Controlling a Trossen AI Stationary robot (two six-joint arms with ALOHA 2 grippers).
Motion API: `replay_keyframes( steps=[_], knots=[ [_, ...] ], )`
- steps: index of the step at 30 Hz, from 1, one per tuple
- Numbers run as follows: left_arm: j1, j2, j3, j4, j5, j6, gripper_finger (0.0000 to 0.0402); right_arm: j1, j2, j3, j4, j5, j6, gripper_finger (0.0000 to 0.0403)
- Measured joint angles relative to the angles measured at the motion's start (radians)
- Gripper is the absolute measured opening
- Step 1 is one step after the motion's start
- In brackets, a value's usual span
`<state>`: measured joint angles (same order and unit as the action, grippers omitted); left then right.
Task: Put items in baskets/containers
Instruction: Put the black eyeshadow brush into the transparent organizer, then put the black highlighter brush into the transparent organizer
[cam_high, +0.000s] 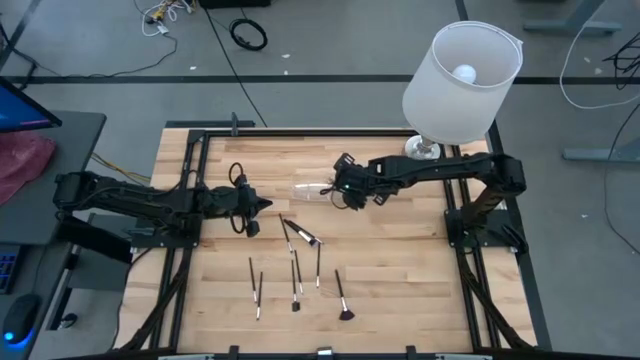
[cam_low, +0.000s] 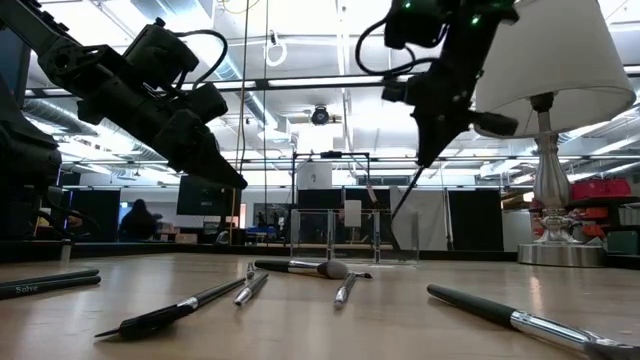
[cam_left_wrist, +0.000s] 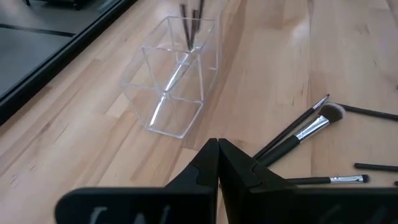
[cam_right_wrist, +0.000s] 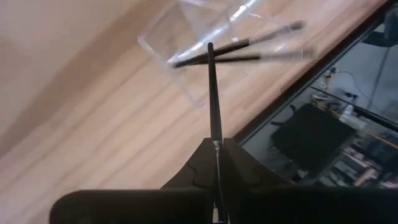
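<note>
Mid-delivery, by the look of it: right gripper (cam_right_wrist: 216, 152) clenched on a thin dark-handled makeup brush (cam_right_wrist: 212, 93), held above the clear, see-through plastic container (cam_high: 312, 190) near the table's far middle. Inside that container already, two dark brushes (cam_right_wrist: 249, 51) showing through the walls. Next move, probably — lining the hanging brush up with the container's open end, lowering it past the rim, then releasing; a narrow target calling for a steady, near-vertical approach so the handle does not catch the wall or nudge the light plastic aside.

Left gripper (cam_left_wrist: 217, 163) pinched shut on nothing, hovering just beside the container over the pale, finely grained wooden table (cam_high: 400, 280).

Still loose on the boards: slim brushes (cam_high: 295, 275) with matte dark handles, shiny silver ferrules and soft dark tips, one fan-shaped brush (cam_high: 342, 297) among them, scattered nearer the front edge. Behind the right arm, a white-shaded lamp (cam_high: 462, 70) on a polished metal base.
</note>
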<state>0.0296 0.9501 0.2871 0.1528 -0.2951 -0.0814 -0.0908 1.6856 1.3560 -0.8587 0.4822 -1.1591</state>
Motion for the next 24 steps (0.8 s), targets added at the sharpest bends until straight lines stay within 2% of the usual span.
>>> replay_keyframes(
  steps=[5,14,19,24],
  knots=[
    [0.0,0.0,0.0,-0.003,0.0,0.0,0.0012,-0.008,0.029,0.0,0.099,0.0,-0.034,0.0022],
    [0.0,0.0,0.0,-0.012,0.0,-0.001,0.0012,-0.008,0.039,0.0,0.114,0.0,0.032,0.0073],
    [0.0,0.0,0.0,-0.012,0.0,-0.003,0.0012,-0.007,0.039,0.0,0.14,0.0,0.035,0.0083],
    [0.0,0.0,0.0,-0.012,0.0,-0.003,0.0012,0.019,0.039,0.0,0.202,0.096,0.15,0.0081]
  ],
)
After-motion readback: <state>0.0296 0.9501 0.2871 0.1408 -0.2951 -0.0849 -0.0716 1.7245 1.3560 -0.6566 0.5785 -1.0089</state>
